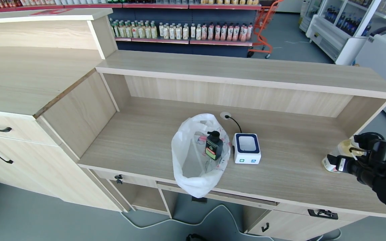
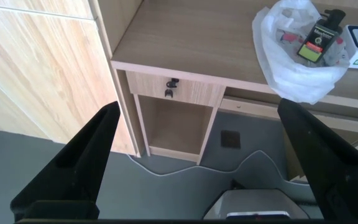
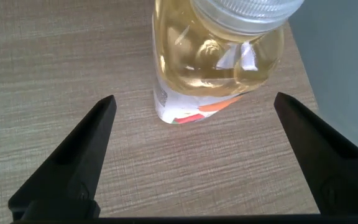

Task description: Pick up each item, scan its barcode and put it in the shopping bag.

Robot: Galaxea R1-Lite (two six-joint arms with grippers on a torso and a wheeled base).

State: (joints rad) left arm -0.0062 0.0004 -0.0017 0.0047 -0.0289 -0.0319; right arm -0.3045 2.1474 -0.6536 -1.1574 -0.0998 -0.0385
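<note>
A clear bottle of yellowish liquid [image 1: 342, 152] with a white cap stands on the counter's far right end. My right gripper [image 1: 354, 154] is open just short of it, not yet around it. In the right wrist view the bottle [image 3: 213, 62] sits just beyond the open right gripper [image 3: 191, 168], not clamped. The white shopping bag [image 1: 196, 157] stands open at the counter's front middle, with a black pump bottle [image 1: 214, 145] inside. A white scanner [image 1: 246, 148] sits right of the bag. My left gripper [image 2: 194, 180] is open and empty, raised in front of the counter.
The wooden counter [image 1: 290, 174] has a raised back wall and a shelf above. A taller cabinet [image 1: 28, 83] stands to the left. The scanner's black cable [image 1: 235, 122] runs to a hole at the back. Drawers and an open recess [image 2: 176, 124] sit under the counter.
</note>
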